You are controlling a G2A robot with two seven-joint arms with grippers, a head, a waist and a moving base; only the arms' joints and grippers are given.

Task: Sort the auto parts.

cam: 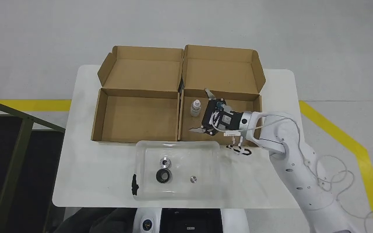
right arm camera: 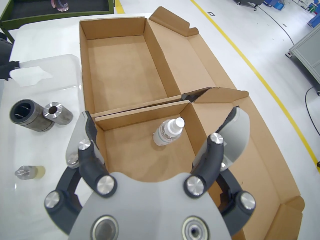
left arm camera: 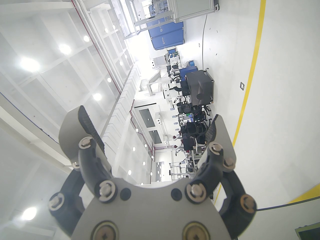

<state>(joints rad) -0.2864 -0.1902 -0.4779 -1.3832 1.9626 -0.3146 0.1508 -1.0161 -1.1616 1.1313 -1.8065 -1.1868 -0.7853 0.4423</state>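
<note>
Observe the right arm [cam: 291,163]: the right arm's jaws stand wide apart above the right cardboard box [cam: 221,73] [right arm camera: 140,156] and grip nothing. The white bottle [cam: 197,107] [right arm camera: 167,132] stands on that box's floor just ahead of them, untouched. The left cardboard box [cam: 137,116] [right arm camera: 120,71] adjoins it, wall to wall. On the counter [cam: 81,163], your clear tray [cam: 204,163] [right arm camera: 50,76] sits beside both boxes. It holds a black bearing [cam: 164,175] [right arm camera: 25,116] touching a steel sleeve [cam: 166,161] [right arm camera: 57,113], and a small steel pin [cam: 194,180] [right arm camera: 27,172] lying apart. The left arm's jaws, likewise wide apart and holding nothing, point into the hall.
</note>
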